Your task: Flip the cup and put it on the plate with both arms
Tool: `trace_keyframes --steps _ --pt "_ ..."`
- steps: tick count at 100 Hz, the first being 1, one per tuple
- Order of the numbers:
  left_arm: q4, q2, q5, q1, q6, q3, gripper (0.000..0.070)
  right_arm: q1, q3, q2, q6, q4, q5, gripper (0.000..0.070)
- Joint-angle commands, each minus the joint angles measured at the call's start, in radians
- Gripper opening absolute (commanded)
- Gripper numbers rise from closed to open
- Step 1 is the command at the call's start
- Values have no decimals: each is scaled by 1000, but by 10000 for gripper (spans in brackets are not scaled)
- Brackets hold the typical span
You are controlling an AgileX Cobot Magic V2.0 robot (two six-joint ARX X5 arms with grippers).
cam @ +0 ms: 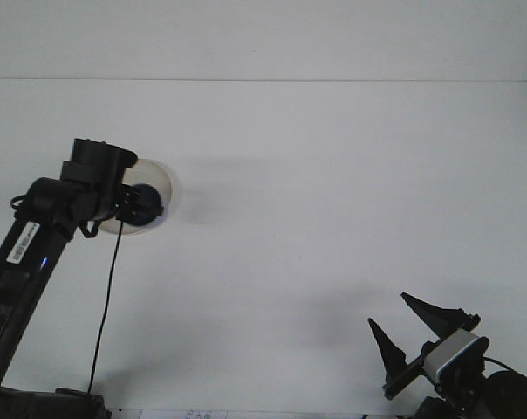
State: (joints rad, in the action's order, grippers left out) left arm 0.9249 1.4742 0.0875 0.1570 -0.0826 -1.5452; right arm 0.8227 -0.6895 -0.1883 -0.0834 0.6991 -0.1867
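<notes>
We find the left gripper (152, 207) clamped on the blue cup (144, 214), holding it over the plate (161, 181) for placement. The right gripper (407, 326) rests spread, idle.

Centre of white table (333, 192): bare surface from the far edge to the near edge; unobstructed passage.
Far-left area: round off-white plate (163, 179) largely covered by the black left arm and its left gripper (150, 208), which grips a dark blue cup (146, 209) over the plate.
Left edge: left arm runs diagonally from the near-left corner up to the plate, barring passage along this side.
Near-right corner: black right gripper (412, 327), fingers spread apart, just above the near edge.
Right edge and far-right corner: open.
</notes>
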Motion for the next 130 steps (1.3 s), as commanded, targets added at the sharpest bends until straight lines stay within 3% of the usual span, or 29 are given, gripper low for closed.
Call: trace_keyframes --steps 1,25,70,75,86,91,107,130 --pt "-41 47 -2 -65 -8 -14 5 9 -3 -2 -7 -2 0 488" --pt "-167 215 -9 -205 -8 -23 5 9 -3 -2 -22 6 2 488" --pt "-275 359 -10 -222 13 -32 27 9 -3 -2 -26 12 2 488" --pt "-285 359 -10 -222 27 -32 90 9 -3 -2 -26 11 2 488" --pt "-287 355 -10 -222 55 -40 421 9 -3 -2 -31 12 1 488" --pt "-273 355 -10 -222 72 -54 514 9 -3 -2 -32 12 2 488" --pt "-211 343 -69 -222 96 -130 528 9 -3 -2 -32 13 2 488" --pt "-192 176 -71 -222 146 -171 528 9 -3 -2 -32 19 2 488"
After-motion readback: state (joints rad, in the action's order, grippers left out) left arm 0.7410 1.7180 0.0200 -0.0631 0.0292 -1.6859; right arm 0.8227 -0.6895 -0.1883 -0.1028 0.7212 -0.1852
